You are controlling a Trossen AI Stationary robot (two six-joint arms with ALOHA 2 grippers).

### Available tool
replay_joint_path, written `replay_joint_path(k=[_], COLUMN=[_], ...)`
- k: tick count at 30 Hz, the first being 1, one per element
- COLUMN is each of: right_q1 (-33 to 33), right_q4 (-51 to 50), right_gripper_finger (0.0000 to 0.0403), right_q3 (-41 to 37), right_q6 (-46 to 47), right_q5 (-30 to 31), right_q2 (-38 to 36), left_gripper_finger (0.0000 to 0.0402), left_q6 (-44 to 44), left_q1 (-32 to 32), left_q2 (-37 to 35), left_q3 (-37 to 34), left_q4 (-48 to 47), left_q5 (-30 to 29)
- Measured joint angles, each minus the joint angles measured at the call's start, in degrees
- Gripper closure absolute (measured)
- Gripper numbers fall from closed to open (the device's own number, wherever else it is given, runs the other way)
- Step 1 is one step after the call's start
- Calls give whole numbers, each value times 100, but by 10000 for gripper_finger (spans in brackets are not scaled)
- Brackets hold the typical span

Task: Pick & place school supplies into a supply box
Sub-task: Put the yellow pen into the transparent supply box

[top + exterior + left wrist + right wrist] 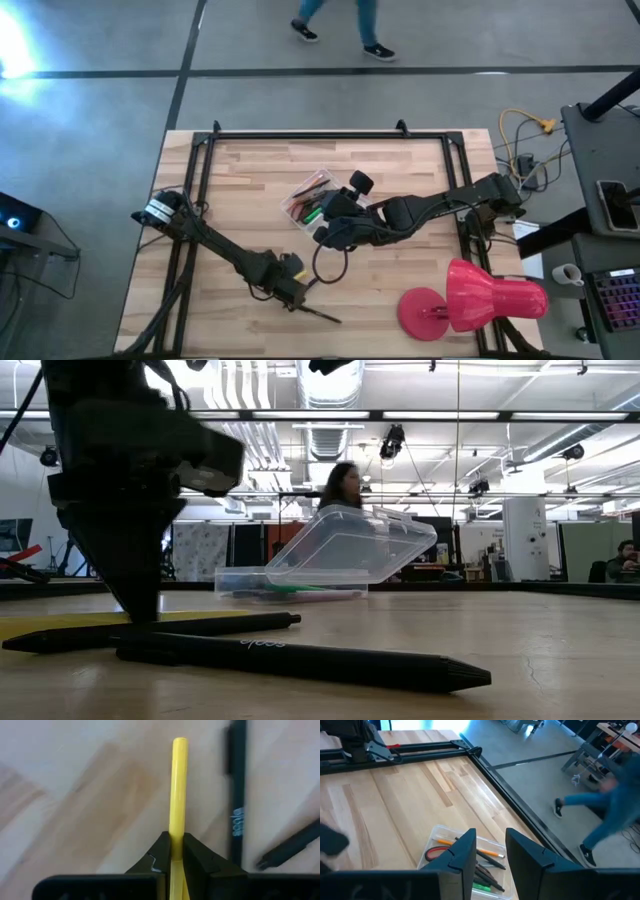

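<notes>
A yellow marker [179, 790] lies level along the table, and my left gripper [172, 852] is shut on it near the table's near edge [295, 290]. Two dark pens [300, 660] [150, 632] lie flat on the wood right beside it. The clear supply box [310, 195] stands mid-table with its lid [350, 545] tilted open. Inside it are red-handled scissors [437, 852], an orange pencil [490, 852] and a green pen [487, 886]. My right gripper [490, 855] is open and hovers just above the box, touching nothing. My left gripper pinches the yellow marker [175, 845] between its two fingers, at a point back from the marker's far end. The fingers [140, 595] come from above, pointing down. The marker stays level, at or just above the table surface; which of the two, I cannot tell.
A black metal frame [320, 135] runs along the table's far, left and right sides. A big red lamp [470, 300] lies at the near right corner. A person [340, 25] walks on the floor beyond the far edge. Bare wood lies to the left of the box.
</notes>
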Motion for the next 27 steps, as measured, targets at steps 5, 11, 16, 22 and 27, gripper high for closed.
replay_joint_path(k=[5,11,16,22,27], right_q1=[0,0,0,0,0], right_q4=[41,166,172,185,227], right_gripper_finger=[303,309,316,323,326], right_q3=[0,0,0,0,0], right_q6=[2,0,0,0,0], right_q5=[0,0,1,2,2], right_q2=[2,2,2,2,2], left_gripper_finger=[392,392,392,383,374], left_q6=[-77,95,1285,2695,3400], left_q1=[88,336,1482,2865,3672], left_q2=[-1032,-2301,-2475,-2376,-2341], left_q3=[-3,-92,-146,-237,-684], left_q4=[-519,-818,-712,22,957], left_q5=[-650,-1861,-1813,-1147,-3])
